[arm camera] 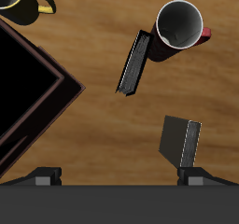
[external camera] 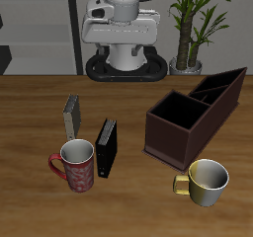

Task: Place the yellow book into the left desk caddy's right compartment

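The yellow book stands upright on the table, grey cover with tan edges, just behind a red mug; it also shows in the wrist view. The left desk caddy is the reddish-brown open box beside a yellow mug; its sections look empty. Its rim shows in the wrist view. My gripper is open and empty, high above the table, with its fingertips wide apart. It is well above the book and touches nothing. The arm is folded at the table's back.
A black book stands beside the red mug, near the middle of the table. A yellow mug sits in front of the caddy. The caddy's back part has slanted top edges. A potted plant stands at the back.
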Robot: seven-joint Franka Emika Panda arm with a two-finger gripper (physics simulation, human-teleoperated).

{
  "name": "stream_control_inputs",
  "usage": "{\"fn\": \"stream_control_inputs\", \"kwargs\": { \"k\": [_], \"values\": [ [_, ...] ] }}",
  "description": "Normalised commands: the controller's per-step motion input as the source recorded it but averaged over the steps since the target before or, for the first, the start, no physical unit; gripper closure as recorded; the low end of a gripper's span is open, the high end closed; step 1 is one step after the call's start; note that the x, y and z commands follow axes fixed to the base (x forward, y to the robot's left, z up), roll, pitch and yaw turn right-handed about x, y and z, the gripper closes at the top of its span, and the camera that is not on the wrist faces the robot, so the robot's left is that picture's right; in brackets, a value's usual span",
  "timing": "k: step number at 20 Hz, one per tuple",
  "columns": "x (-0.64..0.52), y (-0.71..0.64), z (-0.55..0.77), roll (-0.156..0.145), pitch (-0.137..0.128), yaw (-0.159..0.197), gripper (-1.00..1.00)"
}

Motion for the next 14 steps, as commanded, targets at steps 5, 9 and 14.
{"fn": "stream_control_inputs", "kwargs": {
  "k": [5, 9, 14],
  "values": [
    [-0.03, -0.53, -0.09, -0.055, 0.000, -0.002, -1.00],
    [-0.03, -0.66, -0.14, -0.091, 0.002, 0.011, -1.00],
    [-0.10, -0.41, -0.06, -0.066, -0.020, -0.002, -1.00]
  ]
}}
